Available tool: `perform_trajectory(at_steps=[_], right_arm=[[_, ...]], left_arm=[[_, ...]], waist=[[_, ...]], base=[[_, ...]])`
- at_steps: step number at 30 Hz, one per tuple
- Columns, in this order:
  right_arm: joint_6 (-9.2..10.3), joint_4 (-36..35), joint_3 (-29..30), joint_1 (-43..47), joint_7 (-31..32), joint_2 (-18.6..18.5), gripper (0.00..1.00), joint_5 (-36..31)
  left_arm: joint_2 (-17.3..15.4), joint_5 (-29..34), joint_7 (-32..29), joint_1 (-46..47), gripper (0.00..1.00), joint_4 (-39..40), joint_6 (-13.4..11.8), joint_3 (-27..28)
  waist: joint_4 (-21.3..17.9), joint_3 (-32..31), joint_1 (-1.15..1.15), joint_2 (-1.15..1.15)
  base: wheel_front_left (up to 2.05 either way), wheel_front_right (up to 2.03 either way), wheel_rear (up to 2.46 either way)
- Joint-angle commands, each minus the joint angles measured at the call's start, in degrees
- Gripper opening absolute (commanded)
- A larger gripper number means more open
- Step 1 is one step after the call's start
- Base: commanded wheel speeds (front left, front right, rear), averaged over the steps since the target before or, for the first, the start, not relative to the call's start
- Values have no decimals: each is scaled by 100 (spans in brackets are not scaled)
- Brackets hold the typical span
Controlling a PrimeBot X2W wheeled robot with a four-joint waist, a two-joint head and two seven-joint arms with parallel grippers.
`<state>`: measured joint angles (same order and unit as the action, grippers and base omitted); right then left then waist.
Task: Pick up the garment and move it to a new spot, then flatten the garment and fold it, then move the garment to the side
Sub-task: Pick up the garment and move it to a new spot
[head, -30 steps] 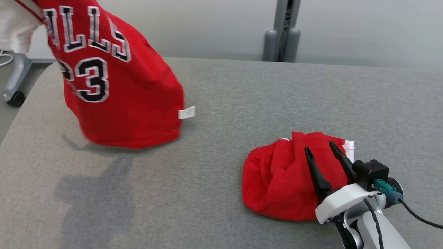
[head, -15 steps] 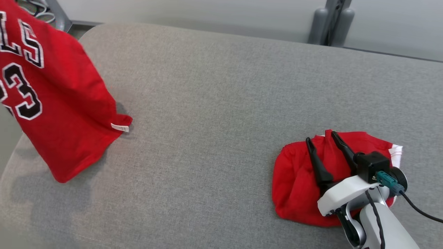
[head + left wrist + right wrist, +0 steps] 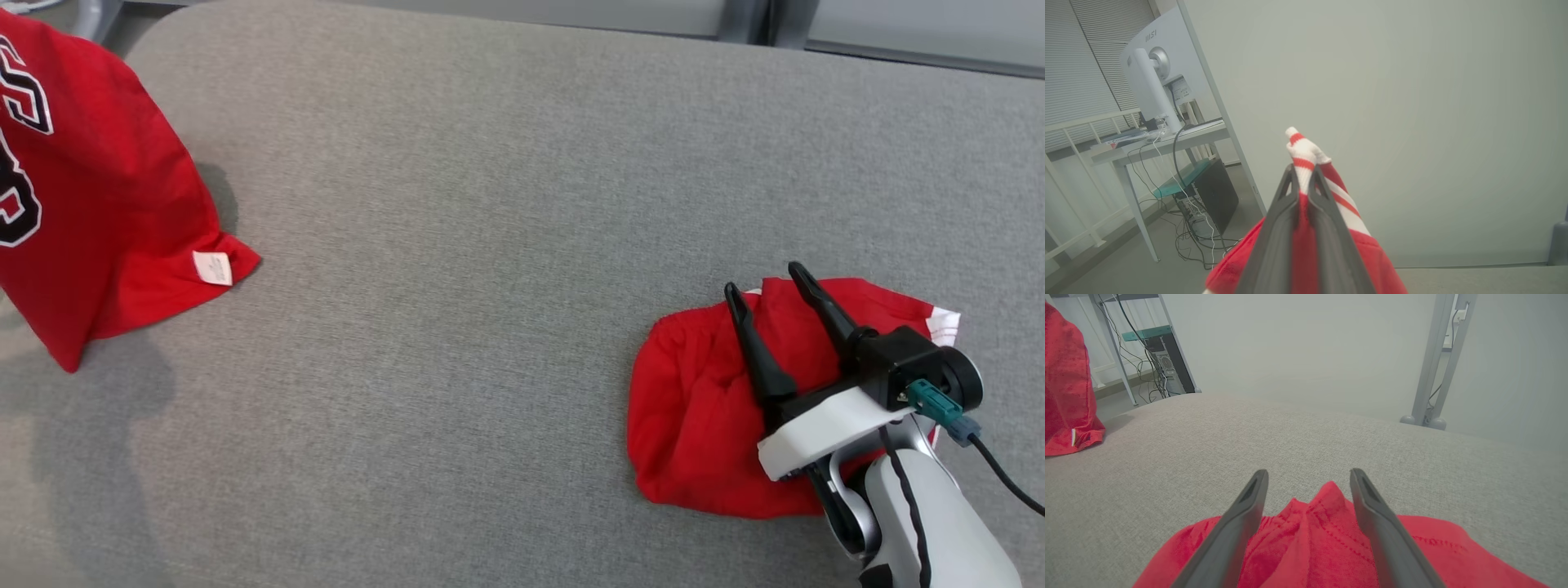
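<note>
left gripper [image 3: 1303, 175] clamped on the jersey [image 3: 90, 204], right gripper [image 3: 763, 279] spread wide and empty; lower slowly so the hem lands flat.

grey fabric surface [image 3: 490, 245], crumpled red garment [image 3: 694, 425] at right, red jersey [image 3: 98, 212] hem touching at left

- The right claw [image 3: 1308, 473] has its two dark fingers [image 3: 1229, 535] spread apart, low over a crumpled red cloth [image 3: 1310, 539].
- The cloth lies on the grey fabric desk [image 3: 1306, 433].
- At the left edge a red garment [image 3: 1065, 388] hangs, its white-tagged corner on the desk.
- A grey post [image 3: 1433, 367] stands beyond the far edge.
</note>
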<state>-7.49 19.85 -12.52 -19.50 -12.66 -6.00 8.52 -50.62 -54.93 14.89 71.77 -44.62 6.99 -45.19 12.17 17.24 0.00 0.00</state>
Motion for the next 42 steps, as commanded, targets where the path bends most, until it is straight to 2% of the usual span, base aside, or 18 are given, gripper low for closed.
perform_trajectory(at_steps=[1,10,16,23,28,36,37,38,39,42], right_arm=[[0,-118,-14,-56,-13,-34,100,-29],[0,-1123,-106,83,180,-133,100,-85],[0,-1996,-222,139,341,-199,100,20],[0,-2896,-272,235,696,-305,100,116],[0,-3223,-248,297,846,-345,100,137],[0,-3345,-197,309,910,-373,100,145],[0,-3346,-199,316,909,-370,100,153],[0,-3348,-192,324,911,-368,100,162],[0,-3344,-188,332,904,-361,100,171],[0,-3280,-183,351,848,-337,100,204]], left_arm=[[58,86,27,-165,0,-38,17,88],[564,405,29,-888,0,-521,42,596],[774,454,29,-1262,0,-814,43,573],[950,235,29,-1554,0,-1142,45,434],[1153,51,29,-1740,0,-1384,45,239],[1420,-249,29,-2013,0,-1642,46,127],[1430,-253,29,-2028,19,-1653,46,135],[1426,-254,29,-2035,87,-1655,46,154],[1415,-278,30,-2044,100,-1672,46,217],[1370,-211,30,-2058,100,-1611,46,441]], waist=[[-126,134,0,0],[-436,437,0,0],[-606,527,0,0],[-805,627,0,0],[-908,751,0,0],[-981,791,0,0],[-981,783,0,0],[-980,777,0,0],[-978,764,0,0],[-969,704,0,0]], base=[[0,0,0],[0,0,0],[0,0,0],[0,0,0],[0,0,0],[0,0,0],[0,0,0],[0,0,0],[0,0,0],[0,0,0]])
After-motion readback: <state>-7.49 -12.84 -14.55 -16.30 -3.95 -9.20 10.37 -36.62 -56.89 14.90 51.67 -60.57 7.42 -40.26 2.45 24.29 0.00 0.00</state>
